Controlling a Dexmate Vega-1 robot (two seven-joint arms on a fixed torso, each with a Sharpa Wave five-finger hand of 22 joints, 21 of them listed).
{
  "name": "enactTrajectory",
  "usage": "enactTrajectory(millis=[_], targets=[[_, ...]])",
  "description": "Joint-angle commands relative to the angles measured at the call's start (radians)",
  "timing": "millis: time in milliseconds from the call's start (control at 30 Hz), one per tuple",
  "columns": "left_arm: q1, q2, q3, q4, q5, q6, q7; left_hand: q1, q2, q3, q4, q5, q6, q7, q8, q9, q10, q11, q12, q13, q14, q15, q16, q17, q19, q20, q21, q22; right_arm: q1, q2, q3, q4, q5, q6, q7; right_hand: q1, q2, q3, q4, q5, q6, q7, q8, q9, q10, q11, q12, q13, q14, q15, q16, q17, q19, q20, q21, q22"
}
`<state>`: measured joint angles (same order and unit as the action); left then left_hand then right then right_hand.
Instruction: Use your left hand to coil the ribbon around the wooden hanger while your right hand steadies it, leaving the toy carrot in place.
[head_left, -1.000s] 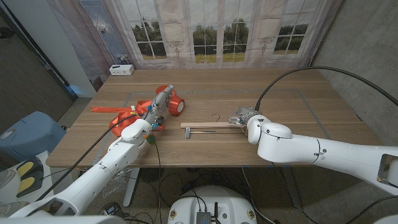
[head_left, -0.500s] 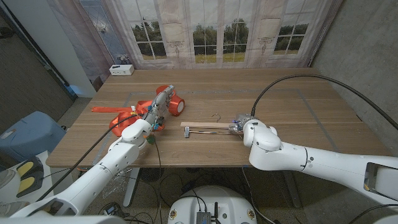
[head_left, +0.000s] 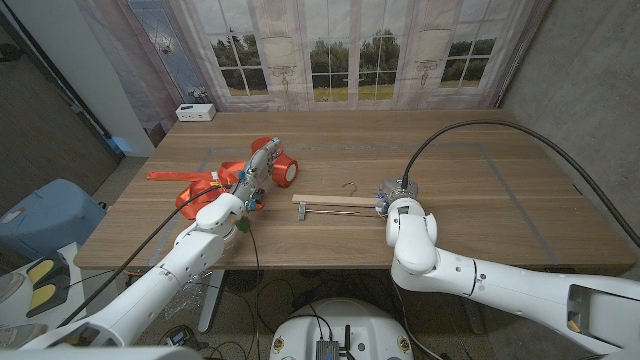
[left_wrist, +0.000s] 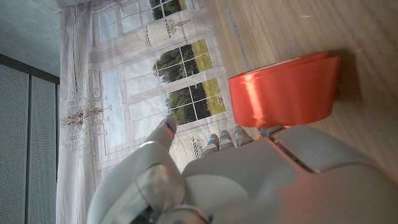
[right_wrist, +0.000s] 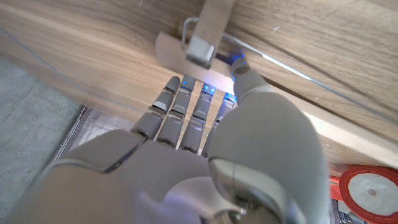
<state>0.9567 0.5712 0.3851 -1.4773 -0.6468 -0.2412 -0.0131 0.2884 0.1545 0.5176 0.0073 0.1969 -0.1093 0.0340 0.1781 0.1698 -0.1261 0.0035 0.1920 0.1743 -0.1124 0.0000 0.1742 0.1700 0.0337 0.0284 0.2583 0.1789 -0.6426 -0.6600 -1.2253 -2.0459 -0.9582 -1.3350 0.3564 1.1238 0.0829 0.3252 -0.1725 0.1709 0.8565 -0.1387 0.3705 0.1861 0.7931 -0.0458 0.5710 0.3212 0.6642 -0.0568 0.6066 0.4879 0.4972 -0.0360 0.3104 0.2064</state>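
Your right hand (head_left: 392, 196) sits at the hanger's (head_left: 338, 201) right end near the table's (head_left: 470, 170) middle — the right wrist view has its fingers (right_wrist: 186, 99) lying straight and close together, tips at the wood, though you can't tell whether they clamp it. Your left hand (head_left: 256, 171) is well apart from the hanger, at the orange ribbon (head_left: 196, 190) and its spool (left_wrist: 285, 90); it is open and its fingers grip nothing.
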Motion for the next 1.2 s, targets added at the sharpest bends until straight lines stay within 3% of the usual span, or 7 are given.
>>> enactTrajectory(millis=[33,300,500,633,700,800,1200], targets=[[0.025,0.011,-0.014,-0.023,-0.002,-0.008,0.017,-0.008,-0.001,0.001,0.004,0.001,0.007,-0.002,0.003,0.003,0.005,-0.001,0.004,0.006,-0.001,0.005,0.006,0.003,0.010,0.003,-0.006,0.006,-0.117,0.012,0.101,0.081,-0.014,0.120,-0.245,0.108,0.051,-0.022,0.003,0.008,0.162,0.047,0.031,0.039,0.113,-0.066,0.099,0.134,0.060,-0.170,0.086,0.151,0.029,-0.008,0.032,0.012],[0.029,0.018,-0.017,-0.030,0.004,-0.005,0.026,-0.011,-0.003,0.000,0.005,0.000,0.006,-0.009,0.003,0.003,0.005,-0.007,0.004,0.006,-0.001,-0.002,0.005,0.003,0.011,-0.004,-0.008,0.006,-0.184,0.017,0.166,0.107,0.026,0.203,-0.430,0.115,0.047,-0.027,0.012,0.018,0.156,0.034,0.031,0.048,0.093,-0.067,0.116,0.158,0.047,-0.169,0.056,0.152,0.016,-0.028,0.039,0.016],[0.030,0.042,-0.010,-0.076,0.072,0.047,0.113,-0.003,-0.021,-0.004,-0.011,-0.003,0.003,-0.018,0.001,0.002,0.000,-0.013,0.002,0.005,-0.001,-0.007,0.004,0.000,0.007,-0.009,-0.014,0.004,-0.259,0.020,0.237,0.112,0.037,0.269,-0.625,0.125,0.050,-0.027,0.013,0.023,0.156,0.025,0.037,0.059,0.078,-0.065,0.122,0.169,0.037,-0.171,0.037,0.153,0.009,-0.029,0.043,0.018],[0.043,0.076,0.001,-0.177,0.188,0.179,0.288,0.048,-0.054,-0.001,-0.081,-0.014,0.003,-0.023,0.007,0.003,0.044,0.005,0.016,0.007,0.047,0.017,0.014,-0.001,0.019,-0.003,-0.023,0.002,-0.296,0.031,0.283,0.111,0.053,0.294,-0.714,0.130,0.052,-0.028,0.015,0.025,0.153,0.022,0.039,0.066,0.077,-0.064,0.127,0.175,0.036,-0.171,0.030,0.155,0.010,-0.026,0.048,0.019],[0.048,0.082,0.006,-0.233,0.237,0.271,0.381,0.086,-0.066,0.004,-0.126,-0.020,0.034,-0.029,0.016,0.004,0.081,0.013,0.026,0.009,0.100,0.032,0.024,0.001,0.036,0.016,-0.024,0.003,-0.308,0.034,0.300,0.109,0.059,0.301,-0.742,0.135,0.053,-0.027,0.014,0.026,0.149,0.022,0.039,0.070,0.077,-0.065,0.131,0.179,0.034,-0.174,0.024,0.156,0.013,-0.023,0.052,0.019],[0.045,0.082,0.017,-0.284,0.283,0.372,0.463,0.116,-0.078,0.004,-0.157,-0.023,0.078,-0.024,0.025,0.005,0.132,0.027,0.038,0.012,0.156,0.035,0.031,0.003,0.065,0.048,-0.019,0.006,-0.318,0.034,0.314,0.103,0.059,0.305,-0.763,0.133,0.054,-0.030,0.019,0.026,0.147,0.024,0.041,0.075,0.078,-0.064,0.136,0.182,0.035,-0.170,0.016,0.156,0.013,-0.022,0.055,0.020],[0.006,0.063,0.076,-0.400,0.409,0.684,0.625,0.173,-0.154,-0.017,-0.187,-0.018,0.158,-0.015,0.037,0.009,0.194,0.051,0.048,0.020,0.244,0.046,0.038,0.008,0.147,0.098,0.000,0.010,-0.356,0.037,0.376,0.096,0.096,0.364,-0.860,0.140,0.054,-0.035,0.022,0.028,0.149,0.027,0.047,0.086,0.078,-0.065,0.141,0.177,0.045,-0.172,-0.001,0.162,0.013,-0.018,0.067,0.020]])
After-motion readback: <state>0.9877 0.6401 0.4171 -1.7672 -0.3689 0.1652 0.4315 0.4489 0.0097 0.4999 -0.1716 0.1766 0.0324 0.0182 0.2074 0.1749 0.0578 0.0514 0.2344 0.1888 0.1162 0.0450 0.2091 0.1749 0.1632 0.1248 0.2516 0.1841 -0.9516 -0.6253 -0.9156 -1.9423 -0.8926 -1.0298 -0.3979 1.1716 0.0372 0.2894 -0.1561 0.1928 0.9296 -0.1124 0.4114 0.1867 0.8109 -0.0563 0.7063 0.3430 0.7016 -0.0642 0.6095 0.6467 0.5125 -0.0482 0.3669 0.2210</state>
